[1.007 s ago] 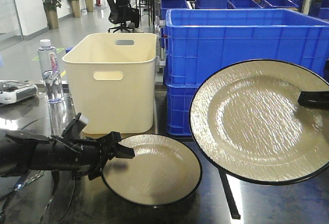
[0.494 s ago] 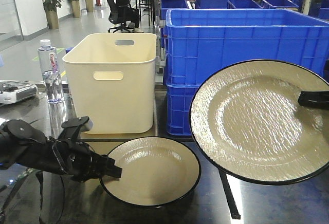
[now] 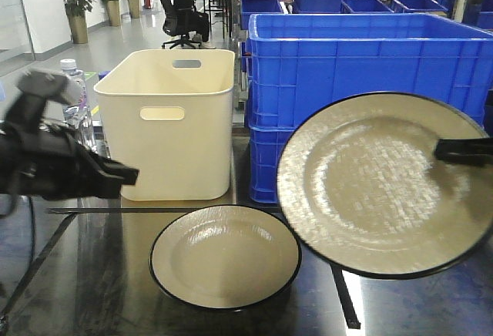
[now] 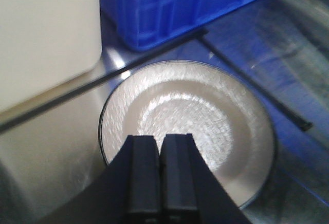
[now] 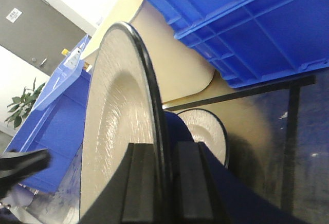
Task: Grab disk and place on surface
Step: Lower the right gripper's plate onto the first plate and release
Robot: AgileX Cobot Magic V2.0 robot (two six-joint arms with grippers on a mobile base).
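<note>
Rim of big disk (image 3: 370, 186) clamped in my right gripper (image 5: 163, 154) at its 3 o'clock, tilted. My left gripper (image 4: 160, 144) closed on nothing, raised at 9 o'clock of small disk (image 3: 225, 255) on surface (image 3: 100, 290).

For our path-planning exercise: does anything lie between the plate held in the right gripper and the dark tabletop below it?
Nothing visible blocks it. The held plate appears to hang over bare tabletop. The smaller plate lies on the table to its left, close by.
</note>
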